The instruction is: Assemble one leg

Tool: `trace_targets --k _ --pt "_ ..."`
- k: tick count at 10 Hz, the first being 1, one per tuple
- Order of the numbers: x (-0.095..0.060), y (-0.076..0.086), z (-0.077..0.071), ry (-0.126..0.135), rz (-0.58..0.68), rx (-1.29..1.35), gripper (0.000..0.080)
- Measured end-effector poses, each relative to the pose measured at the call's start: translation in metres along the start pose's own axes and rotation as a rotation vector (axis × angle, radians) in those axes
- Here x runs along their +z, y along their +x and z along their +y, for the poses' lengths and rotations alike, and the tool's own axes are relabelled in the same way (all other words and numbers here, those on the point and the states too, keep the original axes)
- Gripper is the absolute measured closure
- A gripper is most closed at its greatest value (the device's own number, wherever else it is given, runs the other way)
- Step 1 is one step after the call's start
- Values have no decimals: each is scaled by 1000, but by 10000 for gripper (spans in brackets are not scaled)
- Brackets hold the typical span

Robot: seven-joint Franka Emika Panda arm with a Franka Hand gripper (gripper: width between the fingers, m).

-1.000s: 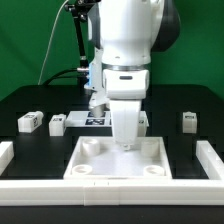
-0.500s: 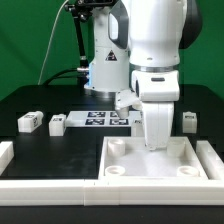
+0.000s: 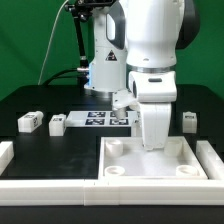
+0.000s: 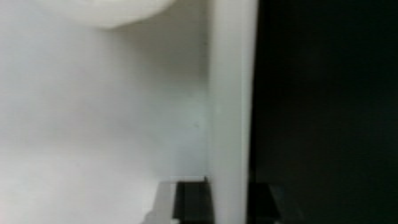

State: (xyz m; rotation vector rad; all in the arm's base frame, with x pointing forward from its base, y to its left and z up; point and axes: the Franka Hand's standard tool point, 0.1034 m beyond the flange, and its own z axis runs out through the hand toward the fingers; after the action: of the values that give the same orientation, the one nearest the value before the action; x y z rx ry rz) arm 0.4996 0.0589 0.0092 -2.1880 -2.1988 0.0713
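- Leg (image 3: 188, 121) sits on your desk (image 3: 20, 100) at the exterior view's right; two more legs (image 3: 30, 122) at its left.
- Your tool (image 3: 152, 146) hangs low over the white panel (image 3: 125, 165), clenched.

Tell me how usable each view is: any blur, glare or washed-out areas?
Exterior view: even light, reasonably sharp, the white panel bright but not blown out, soft shadows in its sockets. Wrist view: too close and out of focus, but the white panel's rim between the dark finger pads and part of a round socket can be made out.

Bright, even light in the exterior view; the wrist view is close, blurred, half dark.
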Motion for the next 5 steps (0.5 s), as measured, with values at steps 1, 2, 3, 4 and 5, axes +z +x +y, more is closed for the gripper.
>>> trace_targets --k 1,2,3,4,5 --pt "0 0 0 1 0 0 715" --pt "1 0 0 1 0 1 579" --pt "1 0 0 1 0 1 443" --pt "1 0 0 2 0 1 443" --pt "1 0 -1 2 0 1 235"
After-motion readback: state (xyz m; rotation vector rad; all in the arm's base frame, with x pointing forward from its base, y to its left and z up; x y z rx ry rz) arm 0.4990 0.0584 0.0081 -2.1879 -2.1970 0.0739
